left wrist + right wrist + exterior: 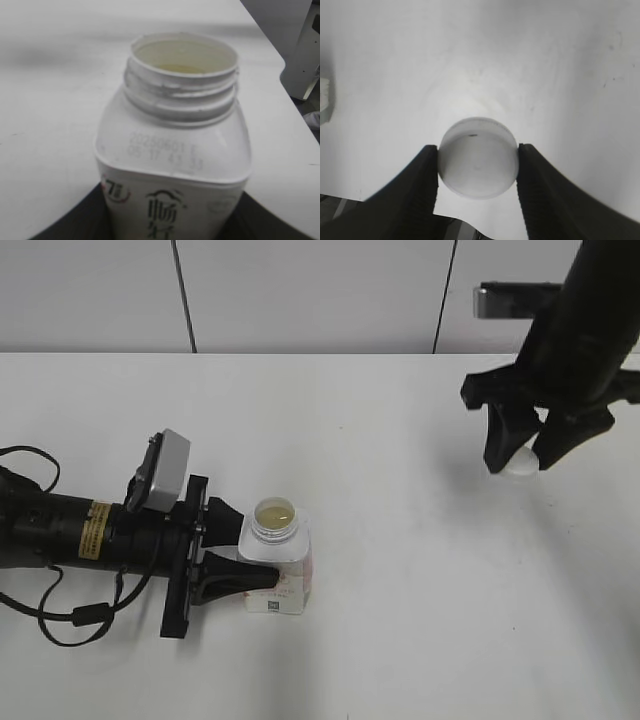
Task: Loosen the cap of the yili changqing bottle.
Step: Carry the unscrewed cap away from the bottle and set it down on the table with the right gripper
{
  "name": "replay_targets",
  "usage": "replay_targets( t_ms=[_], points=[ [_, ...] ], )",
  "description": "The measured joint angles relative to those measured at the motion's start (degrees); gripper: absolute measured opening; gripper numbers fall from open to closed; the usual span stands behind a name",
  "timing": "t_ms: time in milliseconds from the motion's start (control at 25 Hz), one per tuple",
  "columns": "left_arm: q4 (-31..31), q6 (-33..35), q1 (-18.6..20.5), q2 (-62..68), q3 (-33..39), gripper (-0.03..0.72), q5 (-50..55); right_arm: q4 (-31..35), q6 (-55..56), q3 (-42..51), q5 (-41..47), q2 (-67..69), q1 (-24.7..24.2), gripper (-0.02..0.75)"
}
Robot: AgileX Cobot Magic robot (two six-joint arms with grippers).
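A broad white table (400, 620) is carrying the whole scene, with two black robot arms working well apart on it. Lying low along the left side, the left gripper (243, 550) is clamping its jaws on the body of the small squat white plastic yili changqing bottle (277, 570) with its pink and grey printed label, evidently bracing it upright so it cannot turn or tip. The left wrist view is showing the bottle's wide threaded neck (181, 85) standing bare and open, pale liquid visible inside, so the loosening is judged complete and more: the closure is fully off. Far to the right, the right gripper (520, 452) is reaching down from above and pinching the small round white plastic screw cap (477, 157) between its ribbed black fingers (422, 185), one on each side of the rim. The cap is held well above the tabletop, clear of the bottle, apparently being carried aside.
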Motion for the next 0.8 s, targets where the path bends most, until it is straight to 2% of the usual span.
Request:
replay_targets(
  t_ms=[400, 800],
  points=[
    [-0.8, 0.0, 0.0, 0.0, 0.0, 0.319, 0.1, 1.8, 0.5, 19.6, -19.0, -0.2, -0.6, 0.386],
    [-1.7, 0.0, 0.0, 0.0, 0.0, 0.319, 0.2, 1.8, 0.5, 21.9, -26.2, 5.9, -0.6, 0.386]
  ],
)
